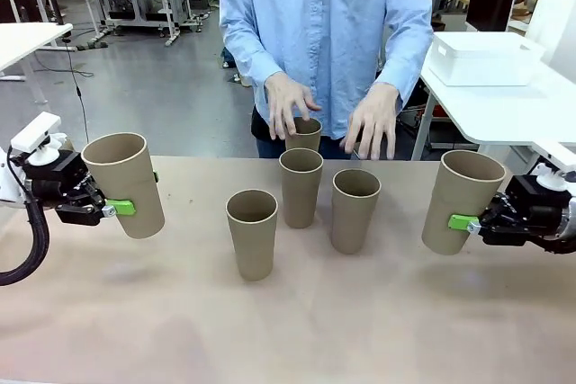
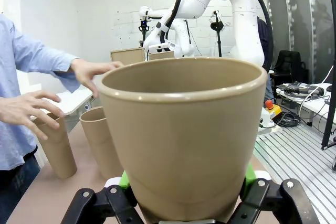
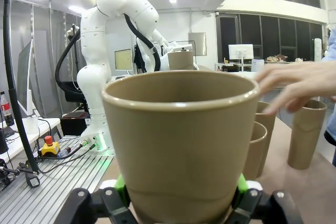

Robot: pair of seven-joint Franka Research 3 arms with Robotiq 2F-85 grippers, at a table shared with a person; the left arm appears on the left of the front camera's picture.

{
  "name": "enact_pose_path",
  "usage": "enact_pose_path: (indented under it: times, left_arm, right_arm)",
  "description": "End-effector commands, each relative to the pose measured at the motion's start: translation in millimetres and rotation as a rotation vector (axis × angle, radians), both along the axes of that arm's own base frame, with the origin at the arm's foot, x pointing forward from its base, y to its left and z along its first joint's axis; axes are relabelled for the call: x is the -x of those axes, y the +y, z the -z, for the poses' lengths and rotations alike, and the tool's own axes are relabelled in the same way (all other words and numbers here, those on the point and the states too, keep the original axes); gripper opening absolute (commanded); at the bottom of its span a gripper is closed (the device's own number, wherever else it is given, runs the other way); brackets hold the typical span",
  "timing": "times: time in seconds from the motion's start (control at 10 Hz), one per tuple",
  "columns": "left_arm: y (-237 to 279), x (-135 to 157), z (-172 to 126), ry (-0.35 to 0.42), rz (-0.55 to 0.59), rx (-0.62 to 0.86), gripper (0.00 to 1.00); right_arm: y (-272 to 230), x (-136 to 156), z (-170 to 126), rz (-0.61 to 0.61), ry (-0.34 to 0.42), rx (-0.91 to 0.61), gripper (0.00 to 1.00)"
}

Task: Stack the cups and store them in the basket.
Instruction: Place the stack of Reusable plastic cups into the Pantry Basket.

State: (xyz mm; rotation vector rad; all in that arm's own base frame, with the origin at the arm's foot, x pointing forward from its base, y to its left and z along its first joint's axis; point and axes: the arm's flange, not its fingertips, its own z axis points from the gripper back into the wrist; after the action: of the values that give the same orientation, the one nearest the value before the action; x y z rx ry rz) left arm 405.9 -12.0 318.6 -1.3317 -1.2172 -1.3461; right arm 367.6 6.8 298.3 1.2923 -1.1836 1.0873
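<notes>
Left hand (image 1: 120, 208) is clamped on a tilted cup (image 1: 126, 177), right hand (image 1: 465, 222) on another cup (image 1: 461, 195), and four cups (image 1: 301, 186) stand upright on the surface (image 1: 288, 330) between them.

Left gripper (image 2: 186, 182): jaws clamped on cup (image 2: 184, 129) low on its body, a green pad (image 2: 124, 178) on each side. Cup upright, mouth open, nothing visible inside. Second cup (image 2: 100, 140) stands on the table (image 2: 52, 203) just behind it to the left, third cup (image 2: 55, 148) further left, a gap between them. Person at the left edge in a light blue sleeve (image 2: 31, 56). One hand (image 2: 23, 109) has its fingers at the third cup's rim, contact unclear. The other hand (image 2: 94, 69) is spread above the second cup, not touching. White arm (image 2: 231, 9) rises behind the held cup.
</notes>
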Motion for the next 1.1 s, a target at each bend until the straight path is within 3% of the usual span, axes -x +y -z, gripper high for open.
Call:
enact_pose_path:
  times: [0.0,1.0]
  left_arm:
    - [1.8,-0.2,-1.7,-0.006,0.011,0.002,0.84]
    - [1.8,-0.2,-1.7,-0.006,0.011,0.002,0.84]
  right_arm:
    - [-0.1,-0.2,-3.2,-0.001,-0.003,-0.001,0.84]
    - [-0.1,-0.2,-3.2,-0.001,-0.003,-0.001,0.84]
